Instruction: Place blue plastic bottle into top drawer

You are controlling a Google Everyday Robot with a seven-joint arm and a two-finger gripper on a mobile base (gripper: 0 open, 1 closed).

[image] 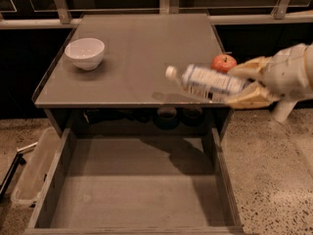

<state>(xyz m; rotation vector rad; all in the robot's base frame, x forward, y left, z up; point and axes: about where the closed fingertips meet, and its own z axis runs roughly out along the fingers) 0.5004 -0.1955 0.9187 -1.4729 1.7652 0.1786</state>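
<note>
My gripper (246,83) comes in from the right and is shut on the blue plastic bottle (208,82). The bottle lies almost level, white cap pointing left, in the air over the front right edge of the grey tabletop (142,58). The top drawer (137,190) is pulled open below it, wide and grey, with nothing in it. The bottle's shadow falls on the drawer's back right part.
A white bowl (85,53) stands on the tabletop at the left. A red apple (224,62) sits at the table's right edge, just behind the gripper. A pale bin (33,168) stands on the floor left of the drawer.
</note>
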